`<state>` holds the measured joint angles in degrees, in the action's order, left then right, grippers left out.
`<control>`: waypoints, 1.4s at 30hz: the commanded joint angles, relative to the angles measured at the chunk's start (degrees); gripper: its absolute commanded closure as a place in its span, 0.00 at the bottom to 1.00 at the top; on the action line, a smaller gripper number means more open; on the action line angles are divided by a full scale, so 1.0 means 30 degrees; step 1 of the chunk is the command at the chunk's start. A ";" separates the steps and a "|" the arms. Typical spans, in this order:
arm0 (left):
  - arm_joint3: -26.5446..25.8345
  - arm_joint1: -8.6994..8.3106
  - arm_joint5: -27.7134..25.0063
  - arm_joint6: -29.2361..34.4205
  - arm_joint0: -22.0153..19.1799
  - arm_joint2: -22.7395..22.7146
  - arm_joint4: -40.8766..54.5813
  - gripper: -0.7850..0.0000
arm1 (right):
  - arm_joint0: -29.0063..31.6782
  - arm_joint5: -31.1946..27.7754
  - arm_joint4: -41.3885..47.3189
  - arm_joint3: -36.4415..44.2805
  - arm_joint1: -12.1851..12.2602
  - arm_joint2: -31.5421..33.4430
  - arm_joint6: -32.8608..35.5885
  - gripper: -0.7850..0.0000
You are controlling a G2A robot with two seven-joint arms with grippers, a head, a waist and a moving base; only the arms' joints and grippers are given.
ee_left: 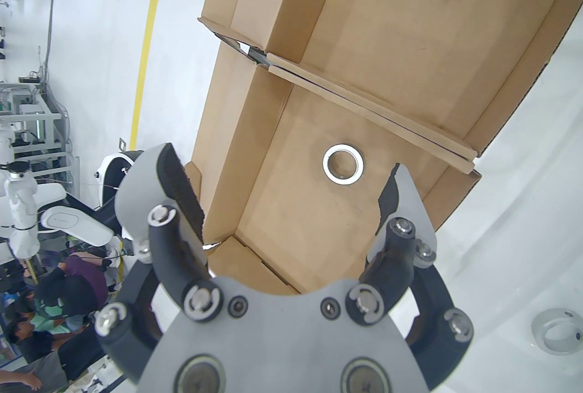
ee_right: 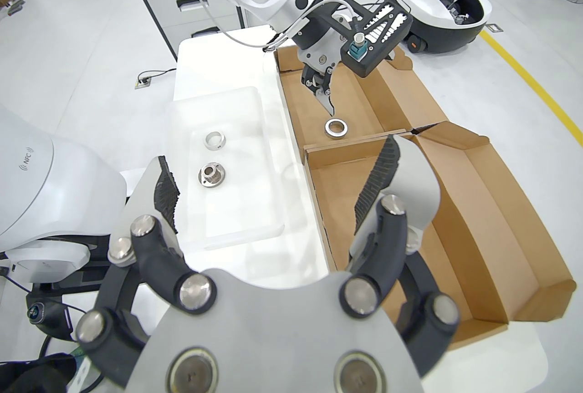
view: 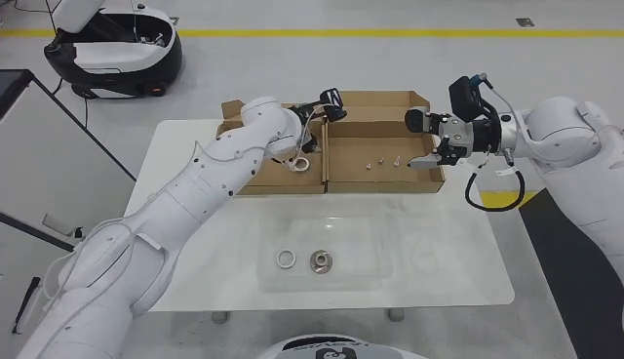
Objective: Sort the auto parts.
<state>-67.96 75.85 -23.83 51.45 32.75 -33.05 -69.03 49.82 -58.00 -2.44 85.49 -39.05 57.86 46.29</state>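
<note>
While the left gripper (ee_left: 282,162) hangs over the left compartment of the cardboard box (view: 380,100), upper centre of the top view, its fingers are spread wide with nothing between them. Silver ring (ee_left: 343,165) lies flat on that compartment's floor, just below the fingertips, not touching them. Right gripper (ee_right: 277,151) sits at the box's right end, centre right of the top view, fingers also spread, empty. Small bolts (view: 383,161) lie in the right compartment, apart from each other. Clear tray (view: 390,261) sits on the white table (view: 458,252), lower centre of the top view, holding a ring collar (view: 287,259) and a flanged bushing (view: 320,259) side by side, close, not touching.
</note>
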 commanded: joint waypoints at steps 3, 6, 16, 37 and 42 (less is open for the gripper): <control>-0.0511 -0.0271 -0.0652 -0.0182 0.0571 -0.0587 0.0029 0.00 | 0.0000 0.0000 -0.0001 0.0000 0.0000 0.0000 0.0000 0.00; -0.1703 -0.0635 -0.1255 0.0534 0.1204 -0.1325 0.0287 0.00 | 0.0000 0.0000 -0.0001 0.0000 0.0000 0.0000 0.0000 0.00; -0.7323 -0.2208 -0.2909 0.4267 0.4545 -0.4516 0.0783 0.00 | 0.0000 0.0000 -0.0001 0.0000 0.0000 0.0000 0.0000 0.00; -1.3012 -0.4005 -0.3440 0.6227 0.8483 -0.6120 0.1373 0.00 | 0.0000 0.0000 -0.0001 0.0000 0.0000 0.0000 0.0000 0.00; -1.3012 -0.4005 -0.3440 0.6227 0.8483 -0.6120 0.1373 0.00 | 0.0000 0.0000 -0.0001 0.0000 0.0000 0.0000 0.0000 0.00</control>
<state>-107.00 63.83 -34.14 70.14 58.20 -51.41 -64.90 49.82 -58.00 -2.44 85.49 -39.05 57.86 46.29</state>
